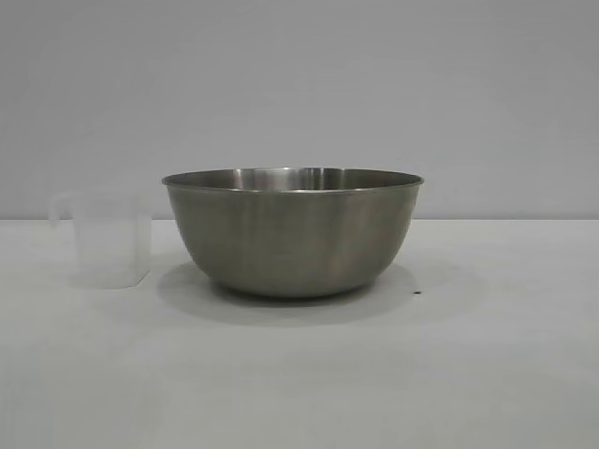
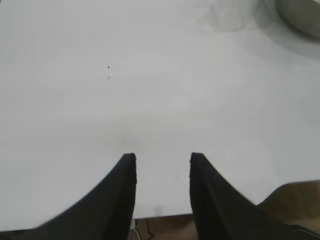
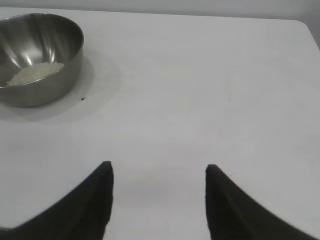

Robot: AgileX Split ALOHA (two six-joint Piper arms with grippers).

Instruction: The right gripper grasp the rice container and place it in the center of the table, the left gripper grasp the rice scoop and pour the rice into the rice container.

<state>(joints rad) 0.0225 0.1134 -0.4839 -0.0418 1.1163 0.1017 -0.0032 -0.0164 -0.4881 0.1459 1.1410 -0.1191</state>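
White matte table (image 1: 299, 393) runs the full width of the scene under a plain grey back wall (image 1: 299, 84), and no arm appears in the exterior view. Nearest the rig, the left tool (image 2: 162, 159) hangs over bare table close to its near edge, tips apart with a moderate gap and nothing between them; the right tool (image 3: 158, 169) hangs likewise over bare table on its own side, tips spread wider and also empty. Both sit well back from the work, which reads as withdrawal after the job, not a pending grasp. Farther out, a tiny dark speck (image 1: 416, 293) lies just right of the bowl's foot. The rice container (image 1: 292, 229), a brushed steel bowl, stands upright at about the middle of the table, consistent with the placement asked for. Inside it, the right wrist view shows a small pale heap of rice (image 3: 35, 73) resting on the bottom, so the pour appears done. The rice scoop (image 1: 105, 238), a frosted plastic cup, stands upright on the table just left of the bowl, near it but not touching, handle turned away to the left; no grains can be made out in it, though its wall is too cloudy to be certain. Task judged essentially complete.
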